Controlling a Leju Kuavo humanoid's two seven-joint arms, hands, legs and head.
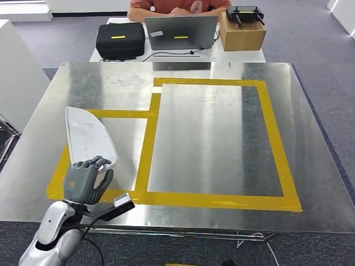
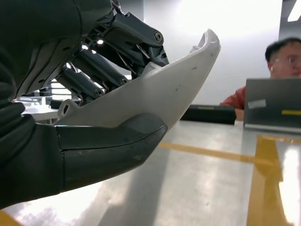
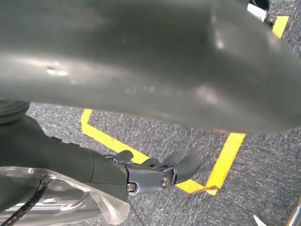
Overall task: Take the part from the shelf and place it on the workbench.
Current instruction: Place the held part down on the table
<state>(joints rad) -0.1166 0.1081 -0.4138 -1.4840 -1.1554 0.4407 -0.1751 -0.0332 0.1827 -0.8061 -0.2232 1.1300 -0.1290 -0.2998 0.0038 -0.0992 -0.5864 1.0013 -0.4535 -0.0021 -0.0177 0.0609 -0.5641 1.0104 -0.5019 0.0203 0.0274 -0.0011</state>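
Your left hand [image 1: 86, 180] gripped the white part [image 1: 87, 136] at its near edge, thumb under and fingers [image 2: 106, 70] over, above the smaller yellow-taped box on the metal workbench [image 1: 209, 138]. The part looked like a thin, stiff moulded shell: probably light, smooth and inclined to slip or pivot in an edge grip. You were better placed holding nearer its broad middle. Your right hand [image 3: 156, 174] hung over the carpet, fingers loosely apart and holding nothing.

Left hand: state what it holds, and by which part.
The left hand grips the white part by its near end, thumb beneath, fingers on top.
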